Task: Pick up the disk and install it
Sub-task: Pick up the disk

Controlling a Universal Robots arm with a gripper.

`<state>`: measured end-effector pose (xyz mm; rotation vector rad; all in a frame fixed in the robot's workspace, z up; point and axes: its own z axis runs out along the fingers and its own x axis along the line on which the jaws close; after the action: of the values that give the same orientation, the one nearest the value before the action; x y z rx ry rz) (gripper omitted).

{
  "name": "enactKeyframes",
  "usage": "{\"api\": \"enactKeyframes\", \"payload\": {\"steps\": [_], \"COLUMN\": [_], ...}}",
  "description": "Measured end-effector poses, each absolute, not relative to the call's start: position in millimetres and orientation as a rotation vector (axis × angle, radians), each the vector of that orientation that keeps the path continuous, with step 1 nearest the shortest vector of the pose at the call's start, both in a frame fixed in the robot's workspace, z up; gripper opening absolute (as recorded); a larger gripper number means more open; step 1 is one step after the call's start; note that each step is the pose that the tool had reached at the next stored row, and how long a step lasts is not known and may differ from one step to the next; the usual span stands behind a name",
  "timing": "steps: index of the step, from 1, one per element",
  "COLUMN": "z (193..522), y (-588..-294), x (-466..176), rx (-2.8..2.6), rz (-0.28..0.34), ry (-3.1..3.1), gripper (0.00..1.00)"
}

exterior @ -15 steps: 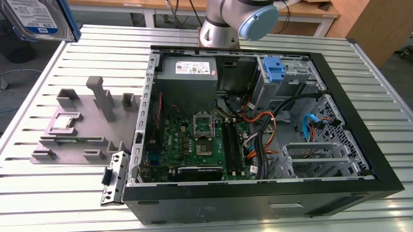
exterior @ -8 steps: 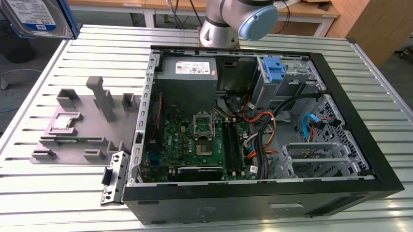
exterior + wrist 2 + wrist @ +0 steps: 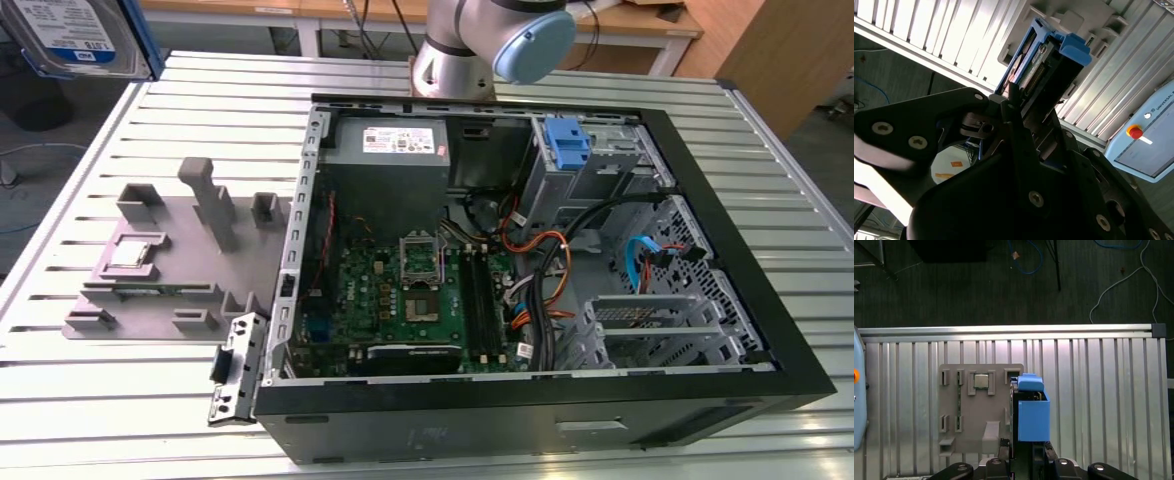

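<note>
1. The disk (image 3: 1046,65) is judged rigid and fairly heavy for its size; it is a metal-bodied drive in a plastic carrier; nothing about it is expected to bend except the carrier's thin tabs.
2. It is judged sensitive to knocks; the exposed connector edge seen in the second wrist view is best kept clear of contact.
3. Its smooth metal faces are judged somewhat slippery; a firm hold across the stiff body is preferred to a hold on the blue handle tabs, which could flex or snap.
4. That hold is what is seen: the claw (image 3: 1026,452) is closed on the disk, with its fingers pressed to the body at the end away from the handle tabs.
5. The disk is seen as a silver rectangular drive; a white-and-blue label is carried on one broad face in the exterior view; the body is framed by a bright blue carrier whose handle end points away from the claw.
6. The disk is held in the air, clear of the slatted tabletop (image 3: 1104,390); in the first wrist view it hangs over the edge of the grey fixture plate (image 3: 979,410), on which a small square chip (image 3: 981,381) is seated.
7. The open computer case (image 3: 534,400) lies well apart from the disk, toward the exterior view's right; an upright blue latch (image 3: 567,145) is seen inside it.
</note>
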<state>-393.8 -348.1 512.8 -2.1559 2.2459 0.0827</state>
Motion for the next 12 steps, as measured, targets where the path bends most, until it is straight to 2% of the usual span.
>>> {"api": "enactKeyframes", "payload": {"steps": [12], "z": [515.7], "y": [-348.1], "x": [-393.9], "rx": [-2.156], "rz": [0.083], "ry": [2.246], "gripper": [0.35]}}
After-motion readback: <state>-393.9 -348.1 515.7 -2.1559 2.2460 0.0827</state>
